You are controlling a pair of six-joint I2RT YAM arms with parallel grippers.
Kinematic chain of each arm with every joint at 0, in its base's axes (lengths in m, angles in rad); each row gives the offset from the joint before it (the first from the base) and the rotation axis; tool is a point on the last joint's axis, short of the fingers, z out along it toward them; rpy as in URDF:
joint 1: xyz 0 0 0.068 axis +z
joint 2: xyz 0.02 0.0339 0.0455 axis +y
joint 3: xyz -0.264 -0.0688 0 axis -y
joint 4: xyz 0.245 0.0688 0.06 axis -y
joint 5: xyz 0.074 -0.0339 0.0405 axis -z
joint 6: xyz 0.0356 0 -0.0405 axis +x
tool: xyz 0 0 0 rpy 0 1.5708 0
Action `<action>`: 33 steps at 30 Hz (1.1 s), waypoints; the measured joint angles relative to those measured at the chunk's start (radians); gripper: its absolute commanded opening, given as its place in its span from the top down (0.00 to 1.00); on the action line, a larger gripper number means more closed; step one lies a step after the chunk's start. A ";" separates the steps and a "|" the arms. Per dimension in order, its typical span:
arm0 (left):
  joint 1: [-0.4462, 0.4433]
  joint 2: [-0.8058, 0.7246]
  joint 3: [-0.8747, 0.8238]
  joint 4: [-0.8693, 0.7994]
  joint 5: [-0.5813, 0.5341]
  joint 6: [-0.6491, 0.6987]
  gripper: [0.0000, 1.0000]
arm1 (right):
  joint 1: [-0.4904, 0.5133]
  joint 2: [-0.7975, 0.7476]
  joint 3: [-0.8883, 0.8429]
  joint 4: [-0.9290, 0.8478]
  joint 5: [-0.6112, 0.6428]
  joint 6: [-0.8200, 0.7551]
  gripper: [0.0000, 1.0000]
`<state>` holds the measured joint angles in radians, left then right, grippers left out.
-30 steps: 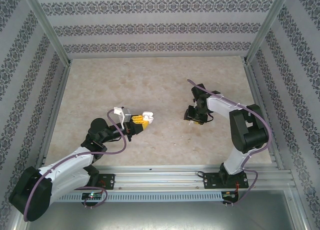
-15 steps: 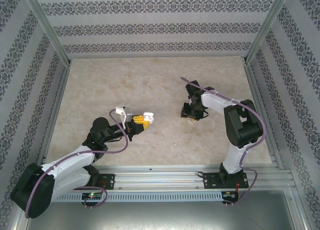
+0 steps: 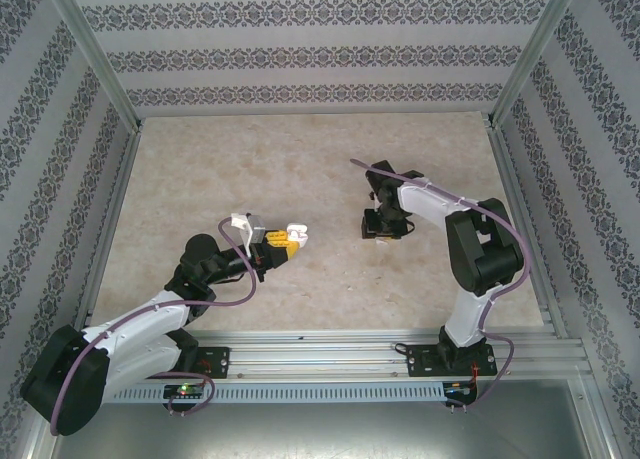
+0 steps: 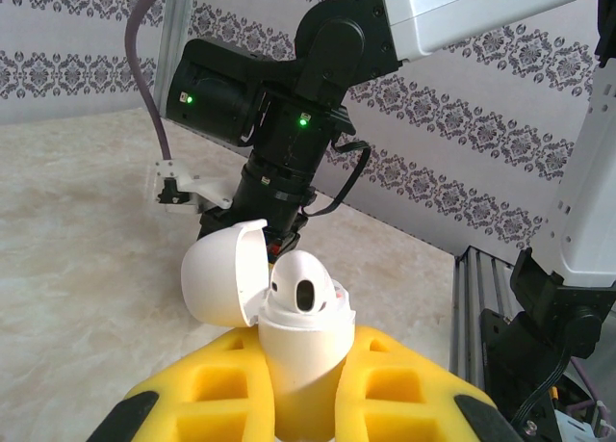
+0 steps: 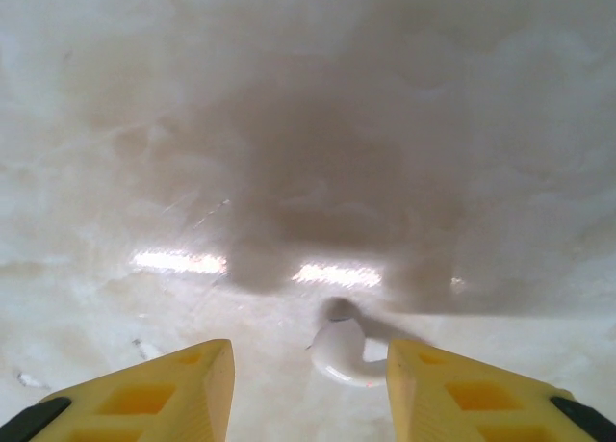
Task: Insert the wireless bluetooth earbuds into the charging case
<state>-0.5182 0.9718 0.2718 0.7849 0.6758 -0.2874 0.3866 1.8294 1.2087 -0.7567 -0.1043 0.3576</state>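
Observation:
My left gripper (image 3: pixel 284 242) is shut on the white charging case (image 4: pixel 300 351), held upright between its yellow fingers (image 4: pixel 404 384). The case's lid (image 4: pixel 223 273) is swung open to the left. One white earbud (image 4: pixel 304 286) sits in the case's top. Another white earbud (image 5: pixel 341 351) lies on the table between the open fingers of my right gripper (image 5: pixel 308 363), with its stem by the right finger (image 5: pixel 452 389). In the top view my right gripper (image 3: pixel 379 228) points down at the table, to the right of the case (image 3: pixel 297 231).
The marble-patterned tabletop (image 3: pixel 300 169) is fenced by patterned walls and aluminium posts (image 3: pixel 520 69). A metal rail (image 3: pixel 400 354) runs along the near edge. My right arm (image 4: pixel 289 124) stands just behind the case in the left wrist view.
My right gripper has shifted a little to the left and away from the rail, over the table. My left arm and the case have stayed still.

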 measured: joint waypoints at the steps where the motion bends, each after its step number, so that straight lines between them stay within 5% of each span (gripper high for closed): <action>1: -0.001 0.000 0.000 0.000 0.000 0.000 1.00 | 0.009 0.000 0.008 -0.008 0.002 -0.029 0.55; 13: -0.006 -0.023 0.000 -0.019 0.000 0.002 1.00 | 0.068 0.043 0.079 -0.090 0.045 -0.286 0.56; 33: -0.014 -0.040 0.000 -0.045 -0.004 0.019 1.00 | 0.040 0.113 0.108 -0.136 0.116 -0.451 0.60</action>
<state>-0.5320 0.9318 0.2718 0.7395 0.6716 -0.2684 0.4271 1.9423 1.3167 -0.8925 0.0116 -0.0929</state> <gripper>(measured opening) 0.126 0.417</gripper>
